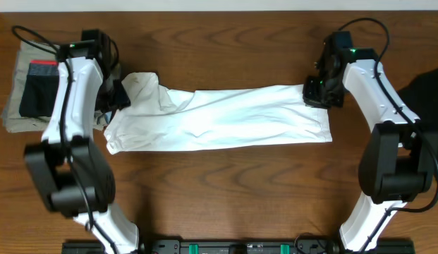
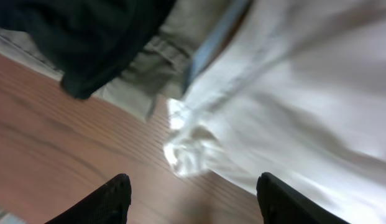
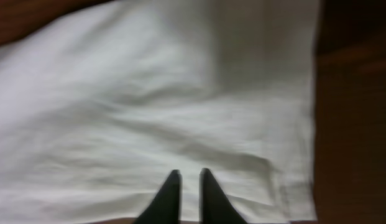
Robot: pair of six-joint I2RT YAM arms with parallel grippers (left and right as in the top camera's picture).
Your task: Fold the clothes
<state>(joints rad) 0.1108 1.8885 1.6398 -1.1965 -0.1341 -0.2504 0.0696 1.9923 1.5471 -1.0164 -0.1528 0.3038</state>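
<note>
The thin, wrinkly white T-shirt (image 1: 226, 116) lies as a long band across the middle of the wood-grain worktop (image 1: 219, 197). The left gripper (image 2: 193, 186) hangs over its bunched left end, jaws wide and empty. The right gripper (image 3: 189, 177) sits at the flat right hem, jaws nearly together; whether they pinch cloth cannot be told.

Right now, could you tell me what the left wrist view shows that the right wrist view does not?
Only the left wrist: black shorts lying on khaki folded pieces, a bunched corner of the white T-shirt, and the left gripper open. Only the right wrist: the shirt's flat, straight edge, with the right gripper nearly shut over it. Both: the T-shirt on the wooden table.
</note>
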